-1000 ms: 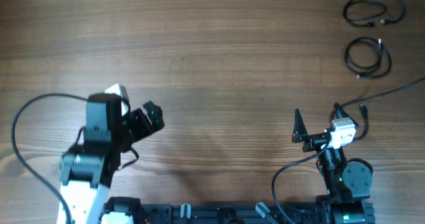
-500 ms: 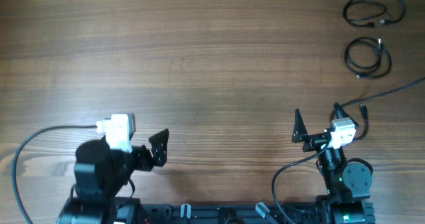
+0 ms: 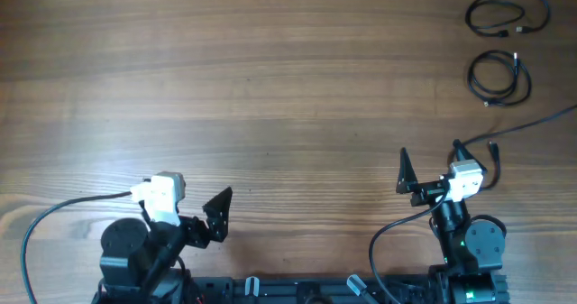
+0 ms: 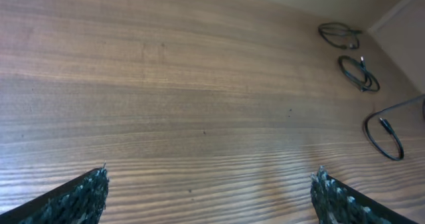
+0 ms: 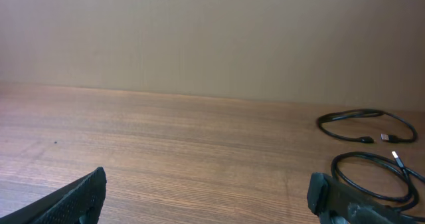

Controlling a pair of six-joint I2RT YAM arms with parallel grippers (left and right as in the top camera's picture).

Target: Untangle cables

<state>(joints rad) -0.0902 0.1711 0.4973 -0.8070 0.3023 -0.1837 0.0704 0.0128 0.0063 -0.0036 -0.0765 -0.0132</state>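
Judging the untangling nearly done, we find the farther cable (image 3: 505,32) and nearer cable (image 3: 516,65) coiled apart (not touching) at far right of the surface (image 3: 288,87); left claw (image 4: 209,197) and right claw (image 5: 206,197) gape empty.

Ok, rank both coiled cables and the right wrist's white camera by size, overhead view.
1. Upper coiled cable, widest.
2. Lower coiled cable, nearly alike.
3. White camera, smallest, though raised nearer the lens.

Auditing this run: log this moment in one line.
left gripper open, empty | right gripper open, empty | upper cable, lower cable coiled, apart
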